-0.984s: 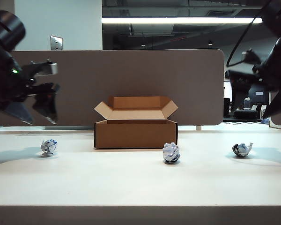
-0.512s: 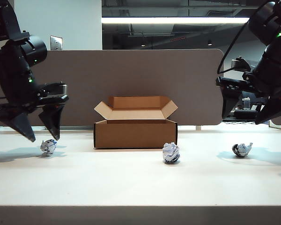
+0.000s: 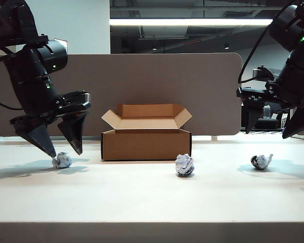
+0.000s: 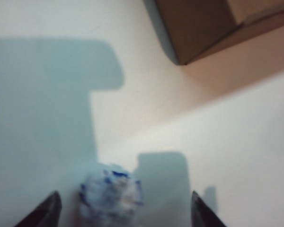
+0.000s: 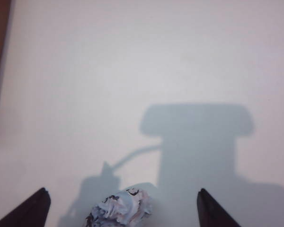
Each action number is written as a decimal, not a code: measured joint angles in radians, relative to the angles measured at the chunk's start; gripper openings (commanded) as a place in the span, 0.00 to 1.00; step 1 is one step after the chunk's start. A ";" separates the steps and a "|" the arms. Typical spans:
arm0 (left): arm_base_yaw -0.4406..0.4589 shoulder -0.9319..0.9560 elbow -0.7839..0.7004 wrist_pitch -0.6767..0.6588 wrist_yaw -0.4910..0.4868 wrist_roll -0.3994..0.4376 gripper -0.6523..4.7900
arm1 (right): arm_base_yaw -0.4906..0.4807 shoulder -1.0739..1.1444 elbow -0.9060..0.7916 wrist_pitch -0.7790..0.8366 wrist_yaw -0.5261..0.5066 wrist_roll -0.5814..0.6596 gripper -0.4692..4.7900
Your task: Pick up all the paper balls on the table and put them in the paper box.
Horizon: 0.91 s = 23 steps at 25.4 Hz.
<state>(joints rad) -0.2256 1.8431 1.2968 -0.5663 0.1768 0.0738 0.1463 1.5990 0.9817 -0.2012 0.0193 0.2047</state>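
Left hand (image 3: 62, 151) now lower, spread astride left paper ball (image 3: 62, 160); right hand (image 3: 274, 130) spread, well above table (image 3: 142, 202).

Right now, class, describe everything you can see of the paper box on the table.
The paper box is a low, rectangular box of plain brown cardboard. Its top is open, with flaps splayed outward and one standing at the back. It sits flat and upright on the table, in front of the partition panel. Nothing but the table touches it; its inside is hidden.

Your left wrist view blurs the paper ball (image 4: 111, 196); right gripper (image 3: 278, 124) fingertips both in frame.
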 measured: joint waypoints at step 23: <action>-0.008 0.038 0.003 -0.049 -0.047 0.000 0.75 | 0.035 0.091 0.002 -0.108 0.010 0.006 0.89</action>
<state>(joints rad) -0.2333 1.8812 1.2999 -0.6151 0.1299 0.0738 0.1810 1.6897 0.9836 -0.3096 0.0292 0.2108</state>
